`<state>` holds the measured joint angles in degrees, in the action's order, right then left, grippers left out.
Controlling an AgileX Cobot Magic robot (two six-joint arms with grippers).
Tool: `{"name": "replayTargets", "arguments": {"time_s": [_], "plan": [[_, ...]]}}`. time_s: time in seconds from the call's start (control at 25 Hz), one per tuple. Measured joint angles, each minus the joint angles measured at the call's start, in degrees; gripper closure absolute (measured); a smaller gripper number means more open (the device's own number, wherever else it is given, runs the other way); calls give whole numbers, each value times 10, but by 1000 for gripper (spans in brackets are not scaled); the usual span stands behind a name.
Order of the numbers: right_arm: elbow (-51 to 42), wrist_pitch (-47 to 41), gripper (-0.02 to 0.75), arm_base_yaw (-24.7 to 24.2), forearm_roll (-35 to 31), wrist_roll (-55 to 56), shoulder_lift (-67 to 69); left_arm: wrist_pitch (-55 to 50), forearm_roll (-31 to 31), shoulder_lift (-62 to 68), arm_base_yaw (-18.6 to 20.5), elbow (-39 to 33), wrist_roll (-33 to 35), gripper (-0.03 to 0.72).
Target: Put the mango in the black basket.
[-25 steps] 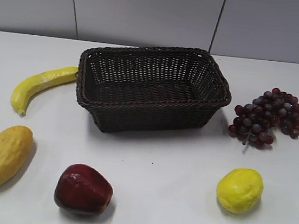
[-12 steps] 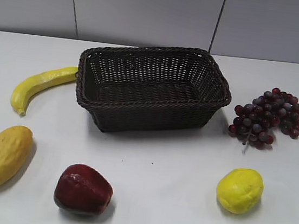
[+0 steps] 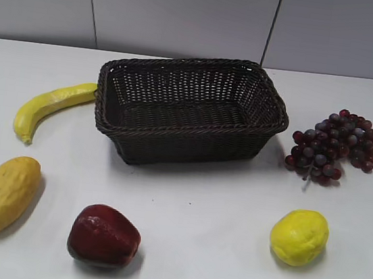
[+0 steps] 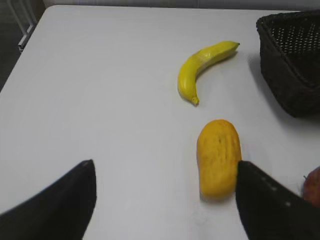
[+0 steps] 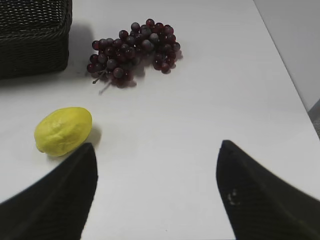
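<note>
The mango (image 3: 4, 193) is yellow-orange and lies on the white table at the front left. It also shows in the left wrist view (image 4: 218, 157), just ahead of the right finger. The black basket (image 3: 190, 109) stands empty at the middle back; its corner shows in the left wrist view (image 4: 292, 65) and in the right wrist view (image 5: 33, 36). My left gripper (image 4: 165, 172) is open and empty above the table, to the left of the mango. My right gripper (image 5: 157, 152) is open and empty over bare table. Neither gripper shows in the exterior view.
A yellow banana (image 3: 49, 105) lies left of the basket. A red apple (image 3: 104, 235) sits at the front, right of the mango. A lemon (image 3: 299, 236) lies at the front right and purple grapes (image 3: 335, 145) right of the basket. The table's left edge (image 4: 22, 47) is near.
</note>
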<state>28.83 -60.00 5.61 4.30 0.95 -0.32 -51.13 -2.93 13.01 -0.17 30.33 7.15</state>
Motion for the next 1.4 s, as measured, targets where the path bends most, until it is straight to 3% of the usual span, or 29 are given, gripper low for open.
{"name": "replayTargets", "arguments": {"time_s": [0.32,0.56,1.0,1.4], "plan": [[0,0,167,0,0,0,0,62,-50,236,-2,15,1,23],[0,0,167,0,0,0,0,74,-112,403,-3,69,56,23],[0,0,167,0,0,0,0,101,-116,637,-86,124,69,17],[0,0,167,0,0,-1,0,140,-116,800,-100,173,69,-4]]}}
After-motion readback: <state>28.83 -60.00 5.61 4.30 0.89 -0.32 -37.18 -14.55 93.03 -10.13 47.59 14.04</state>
